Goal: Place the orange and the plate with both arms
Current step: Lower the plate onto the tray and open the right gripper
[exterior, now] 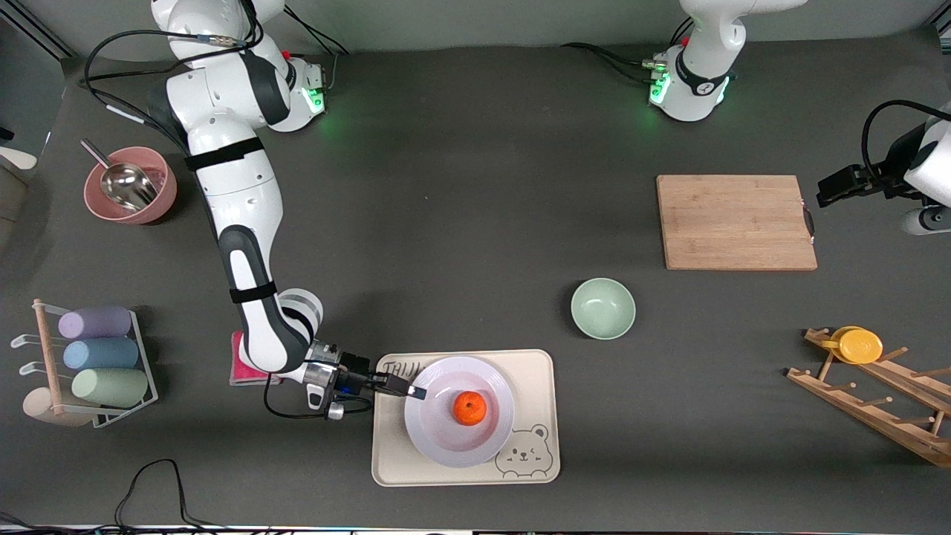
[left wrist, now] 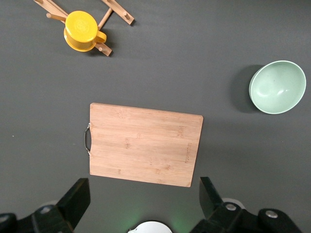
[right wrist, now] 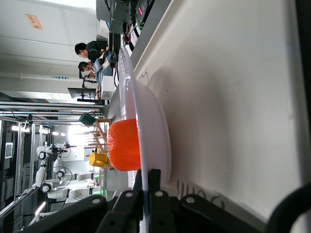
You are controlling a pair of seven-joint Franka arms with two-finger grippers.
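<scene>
The orange [exterior: 469, 408] sits in the middle of the pale lavender-white plate [exterior: 446, 438], which rests on the cream bear tray [exterior: 535, 371]. My right gripper [exterior: 411, 389] is shut on the plate's rim at the edge toward the right arm's end of the table. In the right wrist view the fingers [right wrist: 154, 182] pinch the rim of the plate [right wrist: 155, 126], with the orange [right wrist: 124, 145] in it. My left gripper [exterior: 823, 195] is open and empty, up in the air by the wooden cutting board [exterior: 735, 221]; its view shows the gripper [left wrist: 144, 199] over that board [left wrist: 145, 144].
A mint-green bowl [exterior: 602, 307] stands beside the tray, toward the left arm's end. A wooden rack [exterior: 877, 405] holds a yellow cup [exterior: 856, 345]. A pink bowl with a metal scoop [exterior: 131, 184], a cup rack [exterior: 89, 364] and a pink cloth [exterior: 245, 368] lie at the right arm's end.
</scene>
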